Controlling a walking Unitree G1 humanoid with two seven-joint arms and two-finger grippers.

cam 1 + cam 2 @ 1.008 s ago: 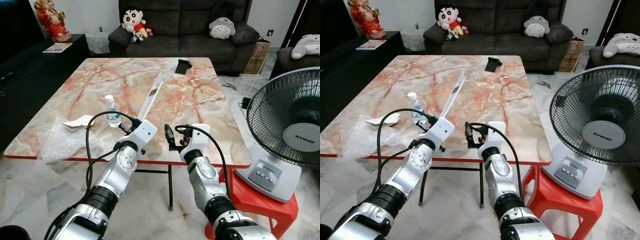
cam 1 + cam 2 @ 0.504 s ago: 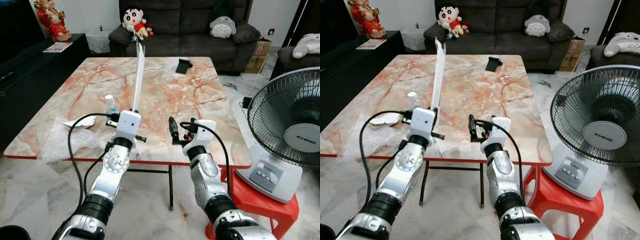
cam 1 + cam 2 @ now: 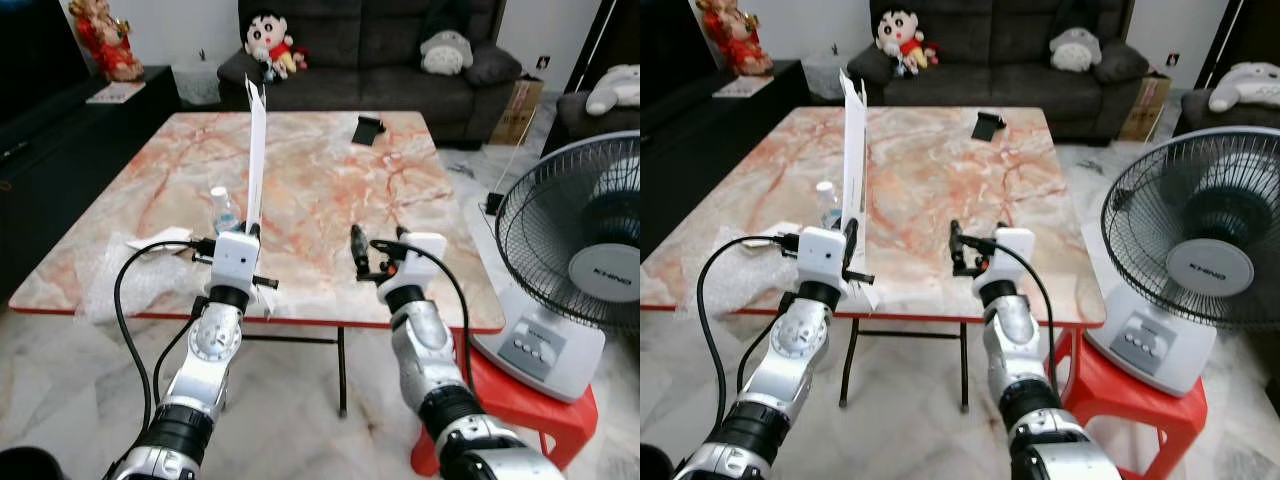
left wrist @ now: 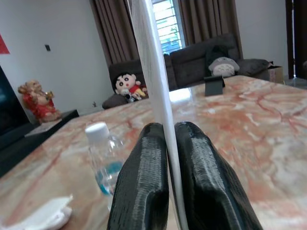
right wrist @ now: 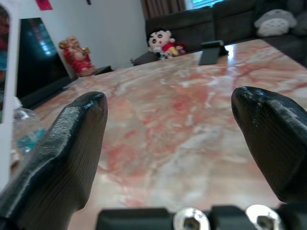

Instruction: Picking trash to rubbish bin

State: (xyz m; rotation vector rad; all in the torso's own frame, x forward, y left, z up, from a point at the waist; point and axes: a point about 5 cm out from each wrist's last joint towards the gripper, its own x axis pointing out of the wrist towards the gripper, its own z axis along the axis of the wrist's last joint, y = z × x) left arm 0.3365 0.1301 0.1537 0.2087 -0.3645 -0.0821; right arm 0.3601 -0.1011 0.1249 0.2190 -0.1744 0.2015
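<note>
Left gripper point(image 4: 169, 158) clenched on long flat white plastic strip point(image 3: 256, 160), strip standing upright above near edge of pink marble counter point(image 3: 330, 190). Right gripper point(image 5: 172, 143) released, fingers spread wide, near counter's front edge. Small clear water bottle point(image 3: 224, 211) on counter just beside strip.

Counted one flat white strip in the left gripper; on the marble table point(image 3: 330, 190): one plastic bottle point(image 3: 224, 212), one bubble-wrap sheet point(image 3: 140, 285), one crumpled paper point(image 3: 158, 242), one black phone stand point(image 3: 368, 130). Nearby: one fan point(image 3: 578, 250), four plush toys.
</note>
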